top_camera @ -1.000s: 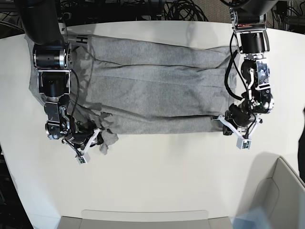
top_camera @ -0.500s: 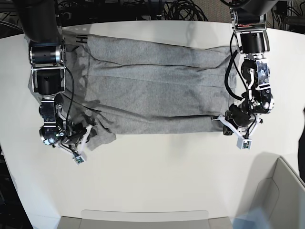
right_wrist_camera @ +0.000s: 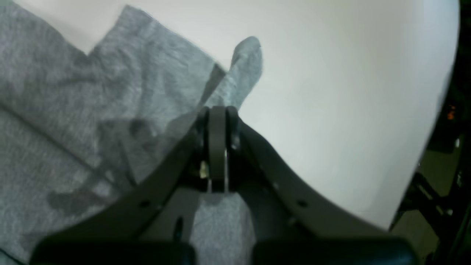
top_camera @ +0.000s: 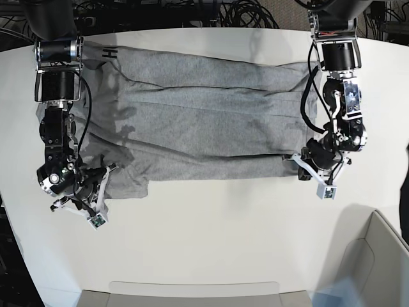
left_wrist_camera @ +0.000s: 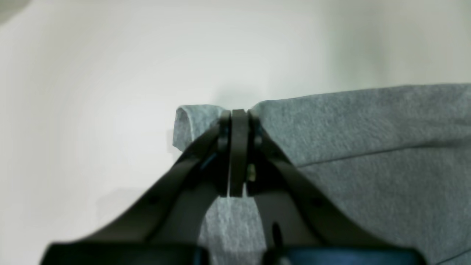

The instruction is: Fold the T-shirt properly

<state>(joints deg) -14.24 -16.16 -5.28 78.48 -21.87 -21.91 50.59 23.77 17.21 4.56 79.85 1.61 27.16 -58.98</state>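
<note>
- At the lower left of the base view, the right gripper (top_camera: 96, 192) has its fingers pinched shut on a bunched corner of the T-shirt (top_camera: 204, 121).
- The shirt lies spread across the upper middle of the tabletop (top_camera: 211, 236).
- At the right, the left gripper (top_camera: 305, 167) has its fingers clamped on the shirt's lower edge.
- Risk: uneven pulls could slip a thin pinch and skew the fold.
</note>
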